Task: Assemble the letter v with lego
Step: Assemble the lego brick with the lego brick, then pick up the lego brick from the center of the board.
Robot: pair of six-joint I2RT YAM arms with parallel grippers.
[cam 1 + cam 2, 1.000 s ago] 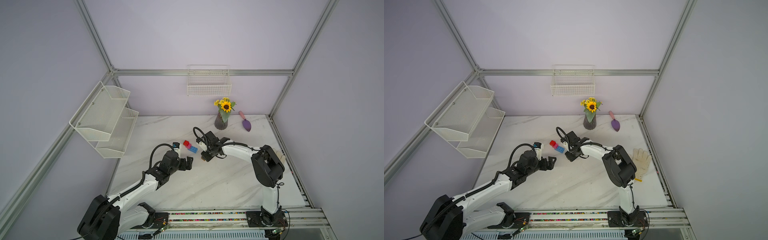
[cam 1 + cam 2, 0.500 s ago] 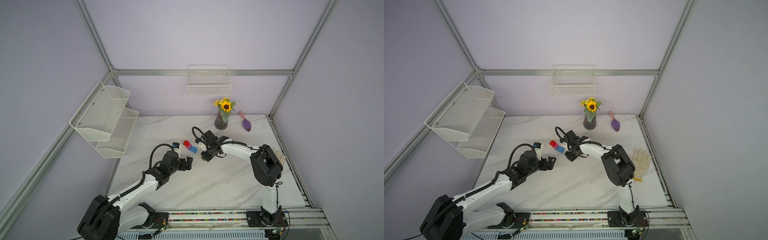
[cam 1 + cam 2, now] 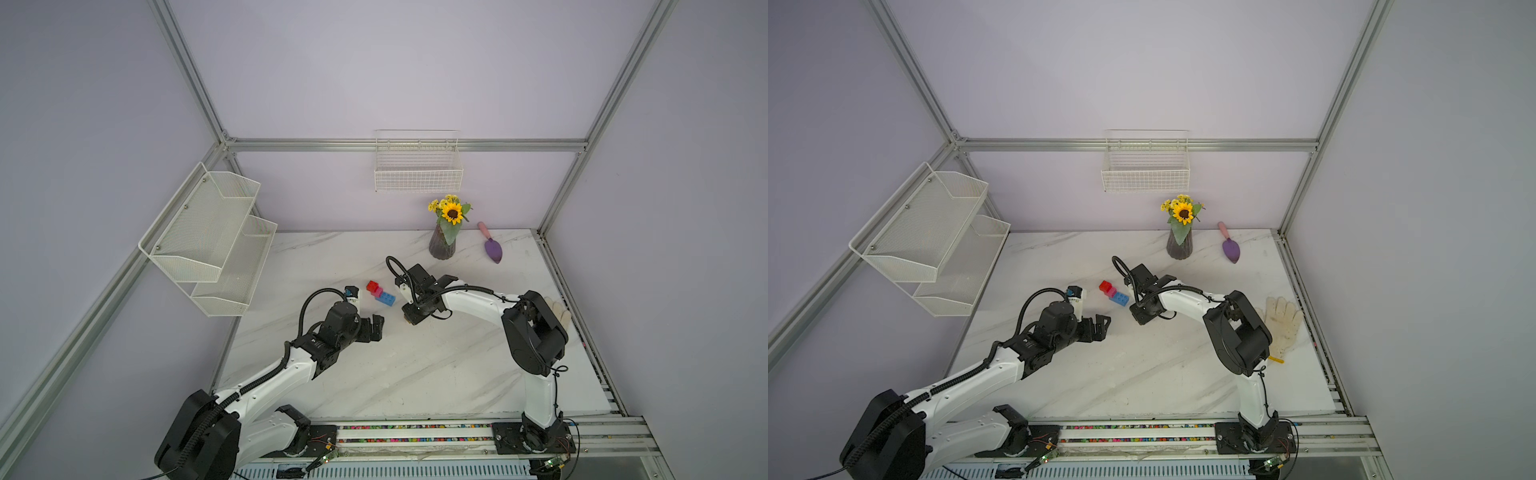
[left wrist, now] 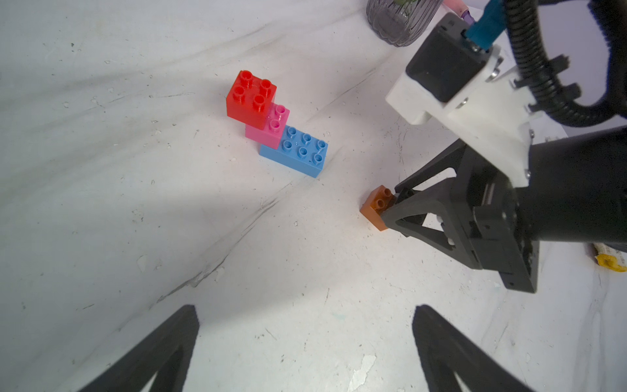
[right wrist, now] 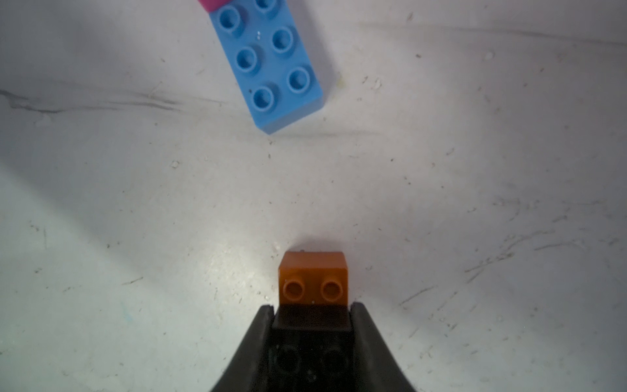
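Marble table (image 3: 415,365) bears one long blue brick (image 4: 293,152), its axis slanting toward the right gripper (image 5: 312,310), with one pink brick (image 4: 268,130) and one red brick (image 4: 251,96) stepped from its far end. Left gripper (image 4: 305,315) is spread wide; the right pinches one black brick (image 5: 312,339), murky in shadow, capping half of one orange brick (image 5: 314,276).

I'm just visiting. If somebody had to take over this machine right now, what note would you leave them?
Left gripper: open, empty, above the table.
Right gripper: shut on the black brick, with the orange brick joined to it.
Done: red, pink and blue stepped together on the table; orange-black pair built.
Left: press that pair onto blue's free end as the second arm.
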